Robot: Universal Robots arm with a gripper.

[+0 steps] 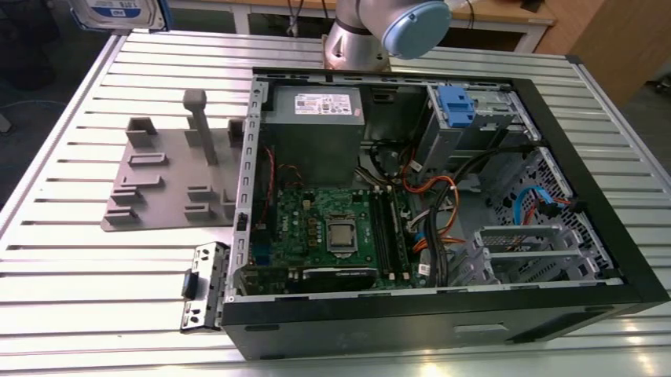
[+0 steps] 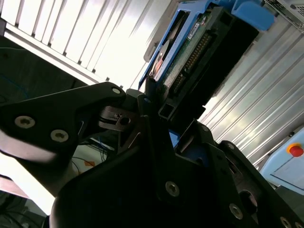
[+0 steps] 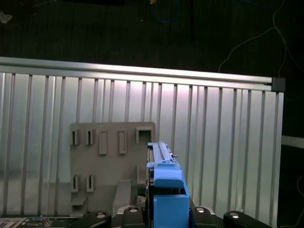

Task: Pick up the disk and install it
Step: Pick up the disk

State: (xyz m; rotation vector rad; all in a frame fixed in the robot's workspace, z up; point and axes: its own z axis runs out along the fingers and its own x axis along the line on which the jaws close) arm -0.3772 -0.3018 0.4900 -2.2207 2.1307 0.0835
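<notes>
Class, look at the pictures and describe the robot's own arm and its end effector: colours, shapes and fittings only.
In the exterior view the arm is a round silver-grey metal tube with a pale blue circular joint cap. In the second wrist view the end effector is matte black, built from angular plates with rounded corners and studded with silver screw heads.

a silver table (image 1: 63, 298) of ribbed metal slats spans the scene, with bright glare along its near edge. at the exterior view's far right stands pale wooden furniture (image 1: 614, 39), perhaps a cabinet. beyond the table's edge, the first wrist view shows a dark floor (image 3: 95, 28) with thin cables (image 3: 240, 46) lying on it.
</notes>
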